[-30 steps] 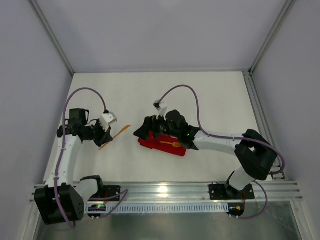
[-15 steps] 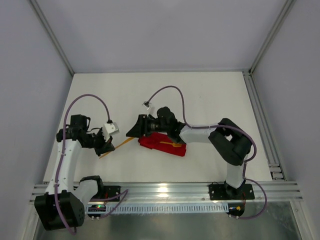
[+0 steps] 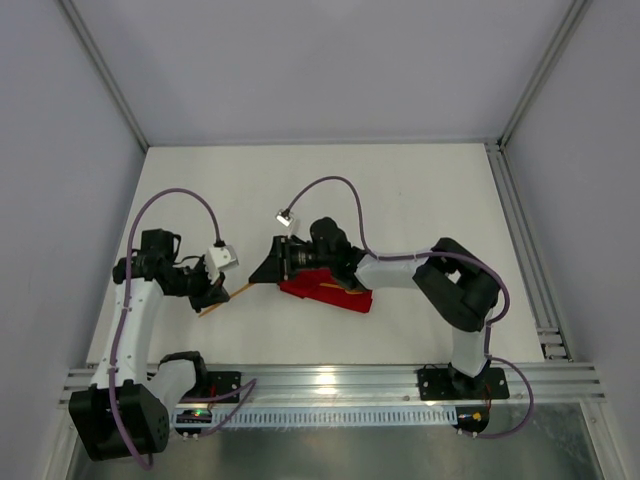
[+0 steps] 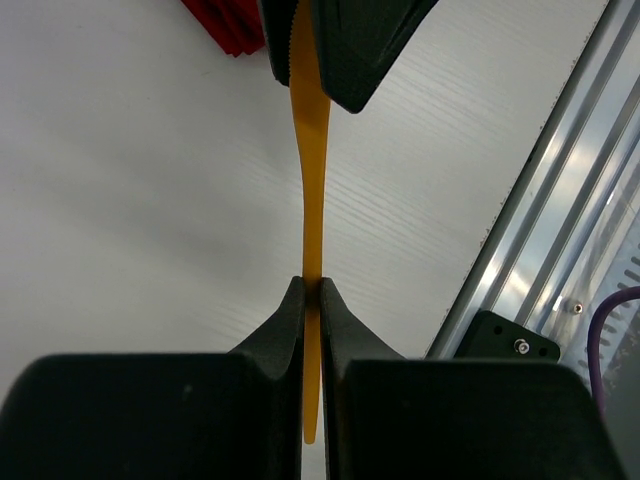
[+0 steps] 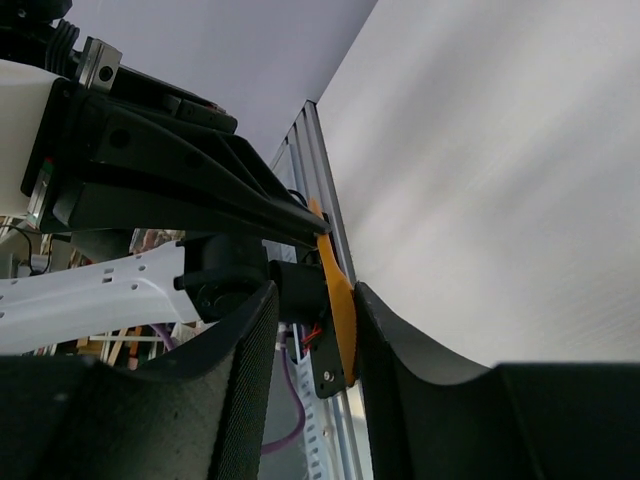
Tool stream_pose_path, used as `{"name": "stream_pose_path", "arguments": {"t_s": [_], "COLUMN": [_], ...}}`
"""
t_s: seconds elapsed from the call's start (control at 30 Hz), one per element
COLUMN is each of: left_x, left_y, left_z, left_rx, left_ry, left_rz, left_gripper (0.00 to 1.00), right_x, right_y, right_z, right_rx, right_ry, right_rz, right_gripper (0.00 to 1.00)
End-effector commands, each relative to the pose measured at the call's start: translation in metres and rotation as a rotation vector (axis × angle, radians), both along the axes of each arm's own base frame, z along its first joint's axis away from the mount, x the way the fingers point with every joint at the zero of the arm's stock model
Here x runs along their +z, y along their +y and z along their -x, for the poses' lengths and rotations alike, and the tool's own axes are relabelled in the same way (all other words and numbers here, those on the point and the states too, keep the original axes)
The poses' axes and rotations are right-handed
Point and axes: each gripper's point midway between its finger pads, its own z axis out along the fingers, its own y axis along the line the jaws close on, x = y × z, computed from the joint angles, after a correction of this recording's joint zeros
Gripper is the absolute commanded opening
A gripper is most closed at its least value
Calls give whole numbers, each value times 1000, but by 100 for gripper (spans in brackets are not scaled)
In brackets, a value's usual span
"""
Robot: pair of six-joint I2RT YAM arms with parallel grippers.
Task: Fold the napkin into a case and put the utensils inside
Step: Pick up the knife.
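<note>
The red napkin (image 3: 325, 292) lies folded on the table, and an orange utensil (image 3: 341, 291) rests on it. My left gripper (image 3: 212, 292) is shut on the handle of a second orange utensil (image 4: 311, 180), held well above the table and pointing at the napkin. My right gripper (image 3: 262, 272) reaches over the napkin's left end and straddles this utensil's far end (image 5: 338, 300). Its jaws are part open: the utensil lies against one finger (image 5: 385, 330), with a gap to the other. In the left wrist view the right fingers (image 4: 360, 40) hide the utensil's tip.
An aluminium rail (image 3: 340, 378) runs along the near edge of the table, with both arm bases on it. White walls and a frame post (image 3: 530, 80) enclose the back and sides. Purple cables loop over both arms.
My right gripper has moved left off the napkin to the free end of the held utensil, and its jaws have narrowed around it. The left gripper has shifted slightly, still holding the utensil.
</note>
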Motion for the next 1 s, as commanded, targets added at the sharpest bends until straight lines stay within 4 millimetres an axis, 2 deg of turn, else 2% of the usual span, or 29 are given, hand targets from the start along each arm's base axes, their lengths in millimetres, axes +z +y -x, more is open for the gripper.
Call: {"name": "stream_pose_path", "arguments": {"t_s": [0.0, 0.1, 0.3, 0.4, 0.43, 0.47, 0.53, 0.7, 0.8, 0.83, 0.9, 0.97], "left_x": [7, 8, 8, 8, 7, 7, 8, 8, 8, 8, 9, 11], "left_y": [-3, -3, -4, -4, -4, -4, -4, -5, -4, -5, -5, -7], "left_z": [-7, -7, -5, -3, -3, -2, -2, 6, 4, 4, 6, 10], "left_rx": [-19, -19, -31, -40, -42, -42, -42, -86, -86, -80, -90, -125], "left_ry": [-45, -45, -44, -41, -42, -40, -43, -43, -49, -41, -39, -50], "left_rz": [13, 13, 17, 15, 13, 13, 13, 8, 2, 8, 13, 16], "left_gripper": [0, 0, 0, 0, 0, 0, 0, 0, 0, 6, 8, 0], "right_x": [15, 13, 10, 12, 13, 12, 12, 12, 12, 15, 15, 16], "right_y": [9, 10, 10, 10, 10, 10, 10, 6, 4, 3, 1, 1], "right_z": [8, 11, 10, 7, 6, 7, 5, 2, 0, -1, -2, -2], "right_rx": [42, 50, 37, 25, 21, 21, 11, -23, -45, -51, -66, -65], "right_ry": [-24, -20, -23, -30, -34, -34, -36, -52, -65, -71, -80, -84], "right_rz": [-43, -37, -26, -27, -28, -25, -26, -21, -16, -21, -18, -19], "right_gripper": [40, 30, 29, 24, 21, 11, 3, 3, 3, 3, 3, 3]}}
